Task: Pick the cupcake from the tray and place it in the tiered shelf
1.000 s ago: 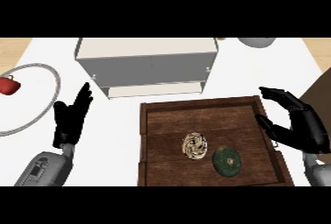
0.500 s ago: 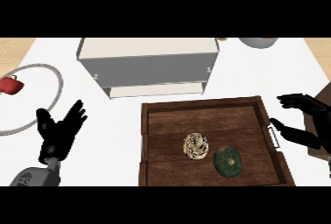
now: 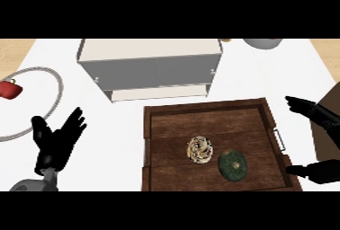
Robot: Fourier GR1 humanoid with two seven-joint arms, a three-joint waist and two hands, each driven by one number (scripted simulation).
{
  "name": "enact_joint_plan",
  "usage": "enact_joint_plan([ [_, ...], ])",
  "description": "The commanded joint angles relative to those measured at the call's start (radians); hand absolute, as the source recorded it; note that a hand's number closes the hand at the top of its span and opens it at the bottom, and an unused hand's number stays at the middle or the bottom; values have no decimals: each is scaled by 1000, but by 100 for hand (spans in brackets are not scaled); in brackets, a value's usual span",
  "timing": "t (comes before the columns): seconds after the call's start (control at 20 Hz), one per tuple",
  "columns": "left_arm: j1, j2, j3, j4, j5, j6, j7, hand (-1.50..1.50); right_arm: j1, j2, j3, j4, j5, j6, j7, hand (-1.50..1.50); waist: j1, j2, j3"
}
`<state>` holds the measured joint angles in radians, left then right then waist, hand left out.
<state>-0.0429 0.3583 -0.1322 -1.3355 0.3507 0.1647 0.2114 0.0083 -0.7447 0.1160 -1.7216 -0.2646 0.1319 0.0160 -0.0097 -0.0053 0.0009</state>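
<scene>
Nothing done yet. Small swirly cream cupcake (image 3: 200, 149) sitting in dark brown wooden tray (image 3: 211, 111), beside round green squash (image 3: 233, 165). White tiered shelf (image 3: 152, 67) waiting behind. Left hand (image 3: 56, 141) spread wide, right hand (image 3: 317, 116) wide too, holding nothing.

You see only part of the right hand (image 3: 317, 112): the view's right edge cuts its palm away, leaving fingers above and the thumb below. Far beyond that hand, a grey vessel (image 3: 263, 42) is clipped at the top. Right by the left hand (image 3: 56, 143), the rope ring (image 3: 46, 96) runs off the left edge.
</scene>
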Motion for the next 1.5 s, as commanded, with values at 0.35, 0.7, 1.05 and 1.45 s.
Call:
enact_joint_plan([
  [0.35,-34,-57,-6,122,-41,-34,-63,0,-185,1,183,-344,115,-78,625,-150,15,8,-4],
  [0.7,17,-42,-3,-25,-44,-1,28,0,-352,146,375,-317,381,-172,946,-150,26,4,-2],
  [1.05,-29,-47,20,-48,-42,-5,95,0,-470,309,500,-213,476,-104,1146,-150,21,4,-2],
  [1.45,-17,-52,38,-33,-61,-26,92,0,-473,395,550,-148,551,-53,1209,-150,15,3,-1],
])
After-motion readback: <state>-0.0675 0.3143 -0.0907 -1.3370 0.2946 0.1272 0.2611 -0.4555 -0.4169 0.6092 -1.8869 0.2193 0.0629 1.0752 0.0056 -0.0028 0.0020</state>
